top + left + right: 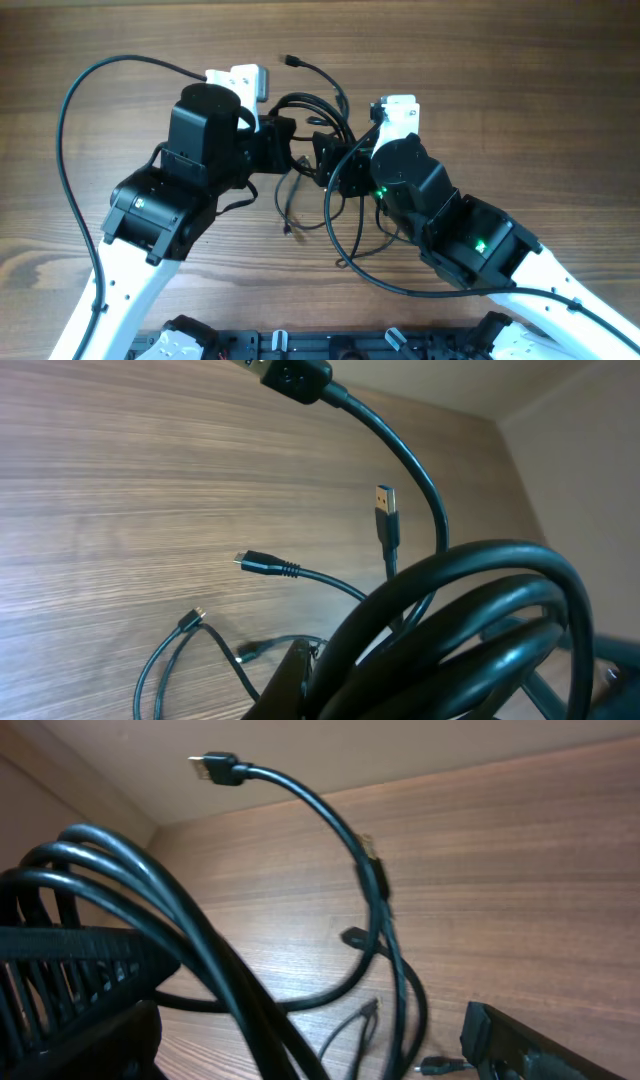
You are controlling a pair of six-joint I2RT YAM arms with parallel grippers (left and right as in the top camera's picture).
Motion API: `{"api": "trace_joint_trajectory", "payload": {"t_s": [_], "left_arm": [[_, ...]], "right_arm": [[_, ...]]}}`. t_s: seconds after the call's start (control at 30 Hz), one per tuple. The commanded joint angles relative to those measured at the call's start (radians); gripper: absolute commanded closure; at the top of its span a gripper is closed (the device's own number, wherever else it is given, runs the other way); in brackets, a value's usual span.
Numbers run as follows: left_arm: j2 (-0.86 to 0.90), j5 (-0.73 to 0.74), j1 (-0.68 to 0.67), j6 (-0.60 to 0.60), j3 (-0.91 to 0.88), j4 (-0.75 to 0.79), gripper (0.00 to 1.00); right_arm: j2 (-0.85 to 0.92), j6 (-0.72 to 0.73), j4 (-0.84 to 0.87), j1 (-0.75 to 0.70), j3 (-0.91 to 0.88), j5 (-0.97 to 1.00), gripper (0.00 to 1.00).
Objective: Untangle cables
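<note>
The desk (pixel 520 90) is being lit evenly and softly from above, with only faint shadows being cast on it. In both wrist views the nearest cables (pixel 480 630) are being blurred by closeness and touched by pale sheen, while the wood grain is being rendered fairly sharply.

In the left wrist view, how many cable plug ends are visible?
5: one large plug at the top edge, one upright plug at centre, one small plug left of it, two tiny plugs lower left. Others may be hidden behind the bundle.
</note>
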Motion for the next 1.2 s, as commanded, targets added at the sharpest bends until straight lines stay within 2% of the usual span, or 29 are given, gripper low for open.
{"api": "trace_joint_trajectory", "payload": {"t_s": [0.0, 0.1, 0.17, 0.2, 0.27, 0.33, 0.43, 0.57, 0.6, 0.67, 0.87, 0.93, 0.97, 1.0, 1.17], "left_arm": [[-0.013, 0.15, 0.002, 0.06, 0.013, 0.034, 0.96], [-0.015, 0.161, 0.002, 0.121, 0.013, 0.033, 0.96], [-0.023, 0.14, 0.003, 0.198, 0.013, 0.025, 0.96], [-0.031, 0.084, 0.003, 0.202, 0.013, 0.021, 0.96], [-0.048, -0.084, 0.003, 0.196, 0.013, 0.0, 0.96], [-0.068, -0.272, 0.003, 0.195, 0.013, -0.028, 0.96], [-0.1, -0.521, 0.003, 0.196, 0.013, -0.071, 0.96], [-0.1, -0.953, 0.003, 0.195, 0.012, -0.157, 0.96], [-0.093, -1.02, 0.003, 0.195, 0.01, -0.172, 0.96], [-0.074, -1.082, 0.015, 0.195, 0.003, -0.184, 0.96], [0.059, -1.031, 0.077, 0.195, -0.001, -0.191, 0.96], [0.098, -0.973, 0.077, 0.195, -0.001, -0.203, 0.73], [0.117, -0.938, 0.077, 0.195, -0.001, -0.212, 0.23], [0.14, -0.901, 0.077, 0.195, -0.001, -0.225, 0.0], [0.205, -0.777, 0.077, 0.195, -0.001, -0.294, 0.0]], "right_arm": [[0.048, -0.048, 0.005, -0.003, 0.005, 0.092, 0.02], [0.102, -0.032, -0.02, -0.003, 0.005, 0.223, 0.02], [0.146, 0.119, -0.074, -0.005, 0.005, 0.354, 0.0], [0.161, 0.192, -0.103, -0.008, 0.005, 0.393, 0.0], [0.189, 0.325, -0.164, -0.03, 0.005, 0.431, 0.0], [0.211, 0.378, -0.202, -0.067, 0.005, 0.433, 0.0], [0.238, 0.409, -0.235, -0.139, 0.005, 0.42, 0.0], [0.244, 0.401, -0.248, -0.238, 0.005, 0.367, 0.0], [0.244, 0.393, -0.249, -0.256, 0.005, 0.368, 0.0], [0.244, 0.393, -0.254, -0.278, 0.005, 0.359, 0.0], [0.244, 0.34, -0.264, -0.285, 0.005, 0.331, 0.0], [0.244, 0.338, -0.272, -0.285, 0.005, 0.329, 0.0], [0.244, 0.333, -0.274, -0.285, 0.005, 0.319, 0.0], [0.244, 0.315, -0.272, -0.285, 0.005, 0.3, 0.0], [0.244, 0.315, -0.272, -0.285, 0.005, 0.289, 0.0]]}}
